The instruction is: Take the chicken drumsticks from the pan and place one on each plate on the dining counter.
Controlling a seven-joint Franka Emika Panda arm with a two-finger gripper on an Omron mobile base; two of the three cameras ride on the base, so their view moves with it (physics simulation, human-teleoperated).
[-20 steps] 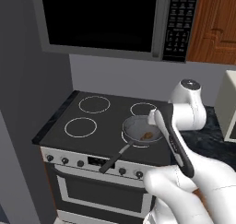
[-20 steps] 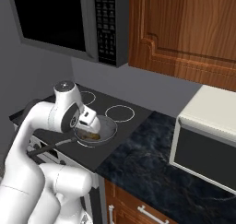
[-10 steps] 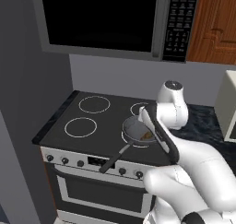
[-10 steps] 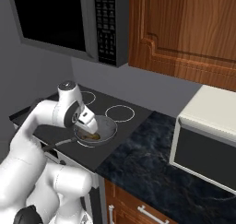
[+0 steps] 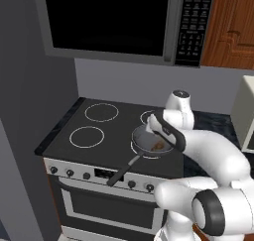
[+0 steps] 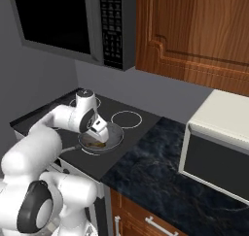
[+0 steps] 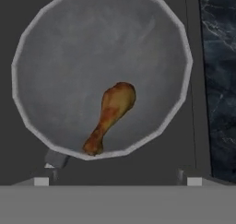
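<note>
A small round grey pan [image 7: 92, 52] sits on the stove's front right burner, its dark handle [image 5: 124, 169] pointing toward the stove's front edge. One orange-brown chicken drumstick [image 7: 112, 111] lies in it, thick end toward the pan's middle and bone end at the rim. The same pan [image 5: 144, 145] [image 6: 113, 133] and drumstick [image 5: 158, 146] [image 6: 99, 144] also appear in both base views. My gripper [image 7: 117, 181] [image 6: 99, 128] hangs open just above the pan, fingers wide apart, holding nothing. The plates and the dining counter are out of view.
The black stovetop [image 5: 94, 128] has other bare burners to the left and behind. A microwave [image 5: 114, 22] hangs overhead. To the right run a black marbled counter [image 6: 160, 177], a white countertop oven [image 6: 219, 143] and wood cabinets [image 6: 194, 31].
My arm has swung left and brought the hand in over the pan. The pan and drumstick have stayed put, and the jaws have stayed open.
</note>
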